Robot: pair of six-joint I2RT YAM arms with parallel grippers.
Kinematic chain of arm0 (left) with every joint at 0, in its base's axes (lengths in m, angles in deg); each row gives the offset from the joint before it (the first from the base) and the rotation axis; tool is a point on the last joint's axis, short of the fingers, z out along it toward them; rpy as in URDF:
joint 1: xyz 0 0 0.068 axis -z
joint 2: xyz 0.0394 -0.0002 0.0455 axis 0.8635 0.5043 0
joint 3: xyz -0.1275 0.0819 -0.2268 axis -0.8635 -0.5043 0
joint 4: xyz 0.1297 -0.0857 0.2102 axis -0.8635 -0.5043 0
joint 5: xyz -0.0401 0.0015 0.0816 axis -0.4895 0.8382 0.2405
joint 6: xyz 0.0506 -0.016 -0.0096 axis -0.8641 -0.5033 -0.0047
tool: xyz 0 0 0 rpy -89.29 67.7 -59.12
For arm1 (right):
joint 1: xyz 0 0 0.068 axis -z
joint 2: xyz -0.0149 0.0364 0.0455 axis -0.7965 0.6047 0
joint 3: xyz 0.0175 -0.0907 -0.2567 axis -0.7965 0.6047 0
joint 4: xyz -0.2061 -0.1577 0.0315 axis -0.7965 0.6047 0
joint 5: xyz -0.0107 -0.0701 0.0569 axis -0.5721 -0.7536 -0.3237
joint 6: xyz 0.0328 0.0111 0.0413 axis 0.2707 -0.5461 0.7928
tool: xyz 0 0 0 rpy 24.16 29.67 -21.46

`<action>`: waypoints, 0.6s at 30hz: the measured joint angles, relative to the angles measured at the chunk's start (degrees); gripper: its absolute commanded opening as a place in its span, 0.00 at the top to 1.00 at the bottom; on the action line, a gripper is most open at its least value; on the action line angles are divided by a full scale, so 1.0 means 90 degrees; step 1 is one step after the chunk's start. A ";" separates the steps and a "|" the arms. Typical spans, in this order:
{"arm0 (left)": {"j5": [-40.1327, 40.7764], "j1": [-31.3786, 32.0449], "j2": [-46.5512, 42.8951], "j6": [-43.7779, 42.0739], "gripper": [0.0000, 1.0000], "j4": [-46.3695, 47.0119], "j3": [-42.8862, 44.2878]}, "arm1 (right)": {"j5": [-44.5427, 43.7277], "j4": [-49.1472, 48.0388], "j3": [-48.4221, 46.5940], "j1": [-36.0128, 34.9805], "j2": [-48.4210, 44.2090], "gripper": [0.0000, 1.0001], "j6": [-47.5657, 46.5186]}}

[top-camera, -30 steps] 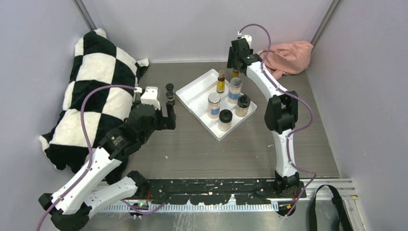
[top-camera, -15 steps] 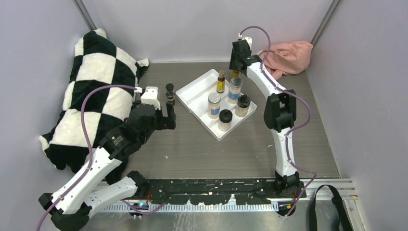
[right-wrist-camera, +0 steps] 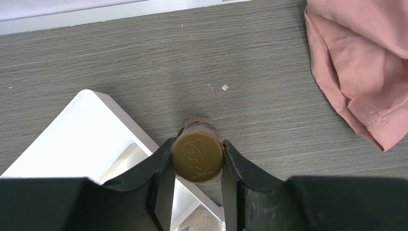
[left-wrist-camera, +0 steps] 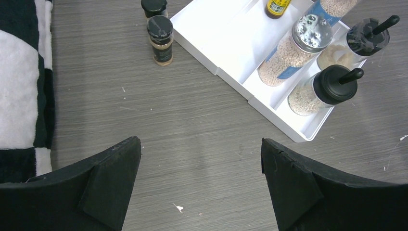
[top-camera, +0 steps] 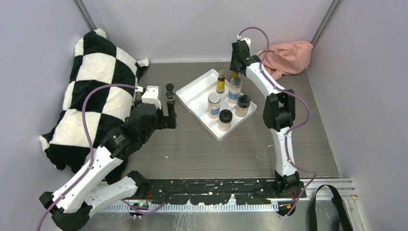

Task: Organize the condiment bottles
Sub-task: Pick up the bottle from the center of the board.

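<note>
Right claw newly around amber bottle

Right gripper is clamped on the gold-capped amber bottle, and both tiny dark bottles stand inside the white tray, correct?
No. The right gripper clamps the amber bottle, but both tiny dark bottles stand on the table beside the white tray; see the left wrist view.

Five condiment bottles stand in the tray, three outside.
</note>
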 measured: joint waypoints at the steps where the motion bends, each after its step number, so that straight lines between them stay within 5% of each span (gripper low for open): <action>1: 0.0002 0.0000 0.0000 0.0000 0.04 0.0002 0.0000 | 0.0000 0.0000 0.0000 0.0000 0.0000 0.99 -0.0007; 18: 0.0000 0.0000 -0.0002 0.0000 0.04 0.0005 0.0000 | -0.0053 -0.0002 0.0066 0.0000 -0.0051 0.99 -0.0355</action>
